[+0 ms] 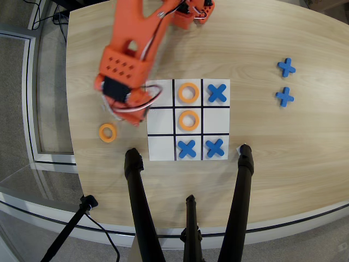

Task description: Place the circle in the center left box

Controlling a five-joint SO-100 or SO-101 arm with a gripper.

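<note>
My end effector [132, 115] hangs low over the desk [305, 142] just off the board's nine o'clock edge, its tip pointing toward six o'clock in the overhead view. My own orange body hides the fingers, which are all but shut, so I cannot tell whether anything sits between them.

The circle [107, 132] I would take lies flat on the bare wood at about eight o'clock from my tip, near it but apart. I judge it light, stiff and smooth: a thin plastic ring that could skate sideways if nudged. The best hold looks to be across one side of the band, one finger in the hole and one outside.

The center left box [216, 120] is the empty white cell in the middle row, at nine o'clock from the ring in the board's centre cell.

My arm reaches down from its base at twelve o'clock, forearm slanting toward seven o'clock.
</note>
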